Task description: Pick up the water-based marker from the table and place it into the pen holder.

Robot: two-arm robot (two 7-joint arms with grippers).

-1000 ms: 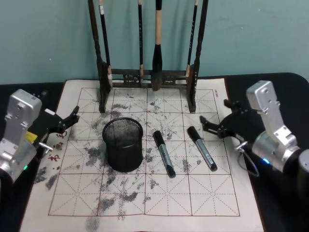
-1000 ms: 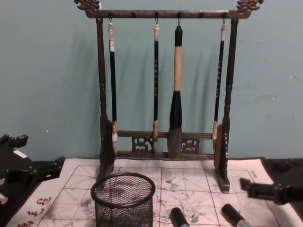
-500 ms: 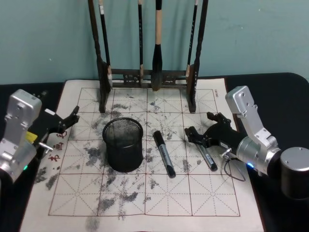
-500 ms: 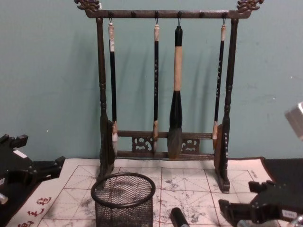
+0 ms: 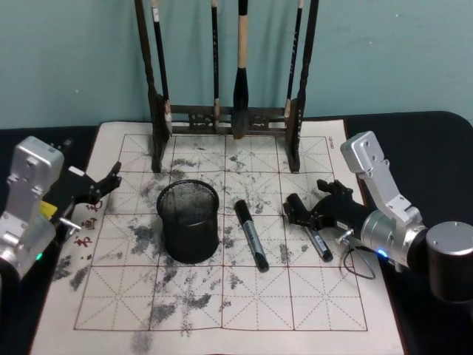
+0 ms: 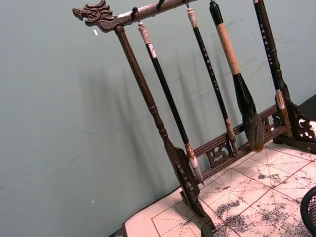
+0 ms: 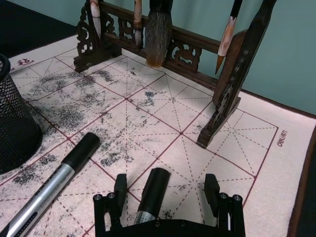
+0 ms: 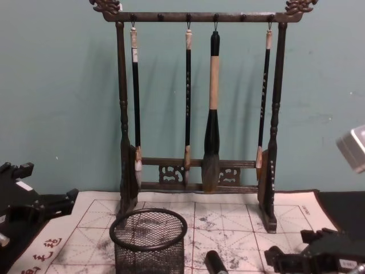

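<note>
Marker (image 5: 320,244): likely light, rigid, slick; grab mid-barrel, not cap. Right gripper (image 7: 165,182) jaws spread astride its cap end, toward mat's (image 5: 259,310) right edge. Left gripper (image 5: 103,186) parked, jaws spread, left edge.

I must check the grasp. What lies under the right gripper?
A marker lies on the mat under the right gripper, its black cap between the open fingers. The gripper covers part of its barrel. The left gripper is parked far left.
</note>
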